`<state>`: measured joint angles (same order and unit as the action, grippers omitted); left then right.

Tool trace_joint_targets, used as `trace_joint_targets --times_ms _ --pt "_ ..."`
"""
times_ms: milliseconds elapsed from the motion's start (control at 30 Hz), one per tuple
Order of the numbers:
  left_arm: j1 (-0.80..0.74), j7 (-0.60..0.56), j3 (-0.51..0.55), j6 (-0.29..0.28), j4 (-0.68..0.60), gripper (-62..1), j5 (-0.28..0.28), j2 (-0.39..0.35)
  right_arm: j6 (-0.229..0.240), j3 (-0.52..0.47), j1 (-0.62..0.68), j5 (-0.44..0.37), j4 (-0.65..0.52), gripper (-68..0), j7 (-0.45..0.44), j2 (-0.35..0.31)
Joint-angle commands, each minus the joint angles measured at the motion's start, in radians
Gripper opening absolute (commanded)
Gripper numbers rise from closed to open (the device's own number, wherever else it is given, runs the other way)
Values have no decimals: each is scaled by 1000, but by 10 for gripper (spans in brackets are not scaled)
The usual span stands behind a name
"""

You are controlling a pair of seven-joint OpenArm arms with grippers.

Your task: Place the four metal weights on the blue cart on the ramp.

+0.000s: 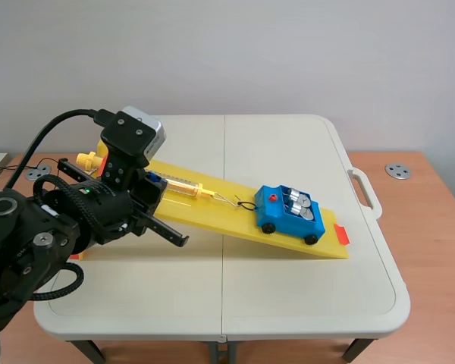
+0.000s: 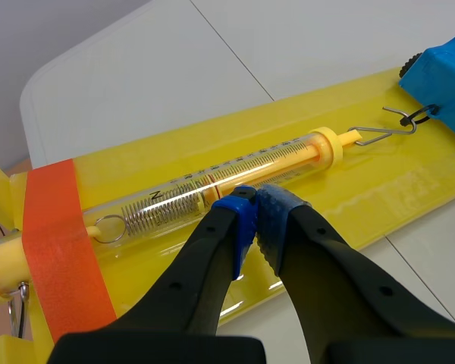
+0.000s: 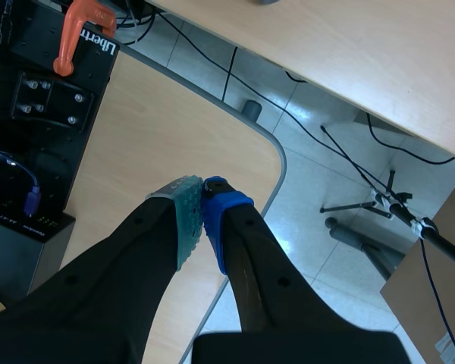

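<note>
The blue cart (image 1: 287, 214) stands on the lower end of the yellow ramp (image 1: 212, 220), with several metal weights (image 1: 302, 205) upright in its bed. A wire hook (image 2: 390, 129) links the cart (image 2: 447, 76) to a yellow spring scale (image 2: 235, 171) lying along the ramp. My left gripper (image 2: 254, 206) is shut on nothing, its tips just above the scale's tube at mid-length. In the scene view that gripper (image 1: 180, 241) hangs by the ramp's near edge. My right gripper (image 3: 203, 216) is shut and empty, off the table over a wooden surface and floor.
Orange tape (image 2: 61, 250) wraps the ramp's upper end, and an orange tab (image 1: 341, 233) marks its foot. The white folding table (image 1: 288, 303) rests on a wooden desk (image 1: 432, 205). A black box with an orange clamp (image 3: 80, 23) lies beyond my right gripper.
</note>
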<state>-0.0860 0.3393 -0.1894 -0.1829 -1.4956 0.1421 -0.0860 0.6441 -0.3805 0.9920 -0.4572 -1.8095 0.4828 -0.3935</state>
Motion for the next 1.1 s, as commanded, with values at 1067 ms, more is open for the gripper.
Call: trace_joint_targets --times_ms 1067 --pt "-467 182 21 -1 -702 -544 -184 -103 101 -63 -323 -84 -103 -643 -258 -27"
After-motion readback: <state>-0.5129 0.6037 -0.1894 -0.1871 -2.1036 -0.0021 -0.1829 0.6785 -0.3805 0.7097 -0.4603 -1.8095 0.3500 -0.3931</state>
